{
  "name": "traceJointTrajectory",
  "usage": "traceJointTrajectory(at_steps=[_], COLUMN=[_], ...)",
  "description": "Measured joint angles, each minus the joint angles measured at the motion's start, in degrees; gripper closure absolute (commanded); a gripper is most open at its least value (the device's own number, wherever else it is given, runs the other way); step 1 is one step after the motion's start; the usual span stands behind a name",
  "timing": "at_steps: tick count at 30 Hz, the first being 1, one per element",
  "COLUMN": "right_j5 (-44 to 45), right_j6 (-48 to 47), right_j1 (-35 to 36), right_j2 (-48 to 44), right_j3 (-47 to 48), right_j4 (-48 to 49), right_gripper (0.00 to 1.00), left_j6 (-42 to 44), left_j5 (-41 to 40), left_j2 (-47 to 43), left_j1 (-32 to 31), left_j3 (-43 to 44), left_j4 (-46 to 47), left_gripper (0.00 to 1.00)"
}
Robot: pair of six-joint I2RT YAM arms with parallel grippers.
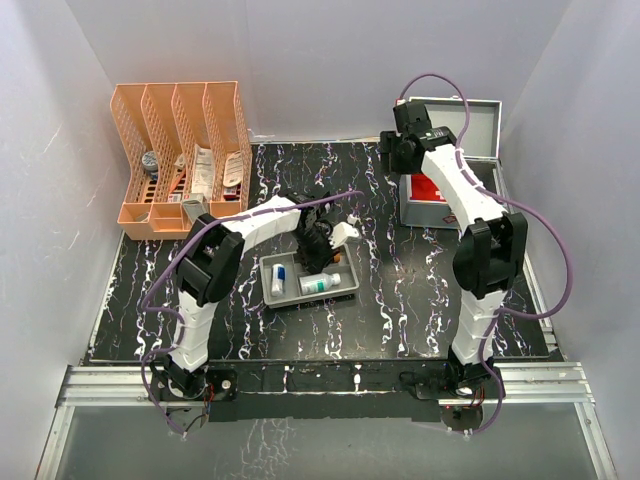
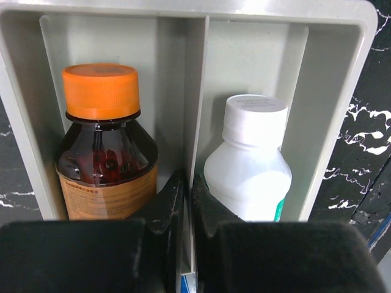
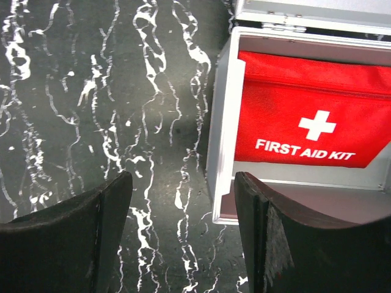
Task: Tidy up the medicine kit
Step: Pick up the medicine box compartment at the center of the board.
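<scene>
1. My left gripper (image 2: 189,204) is pinching the tray (image 2: 317,122) by its middle divider, between a brown bottle (image 2: 104,165) and a white bottle (image 2: 250,177).
2. Right gripper (image 3: 183,201) is spread wide, holding nothing.
3. Medicine kit (image 1: 478,130) sits far right, lid up, red pouch (image 3: 293,104) inside.

I see white panels enclosing the cell on three sides: back wall (image 1: 320,60), left wall (image 1: 50,200), right wall (image 1: 590,150). All plain and matte, no windows. The table (image 1: 400,300) has a black top with white marble-like veining; the right wrist view (image 3: 91,91) shows the same pattern up close. An aluminium rail (image 1: 110,385) runs along the near edge, with a grey, faintly reflective surface (image 1: 320,445) below it. Light is even and diffuse from above, shadows soft.
</scene>
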Motion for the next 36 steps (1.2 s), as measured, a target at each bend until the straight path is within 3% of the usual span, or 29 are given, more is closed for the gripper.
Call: traceJointTrajectory(at_steps=[8,20,36], right_j5=[5.4,5.5,5.0], right_j6=[0.2,0.7,1.6], right_j1=[-1.0,-1.1,-1.1], right_j2=[0.8,3.2,3.2], right_j3=[-0.7,-8.3,-10.1], right_j4=[0.7,3.2,4.5], right_gripper=[0.3,0.38,0.46], left_j6=[-0.2,-1.4,-0.7], left_j5=[-0.6,-2.2,-5.1], left_j2=[-1.2,-2.1,-3.4], left_j1=[0.9,1.0,0.9], left_j3=[-1.1,-1.0,-4.0], left_j4=[-2.0,-5.0,-2.9], left_gripper=[1.0,1.0,1.0])
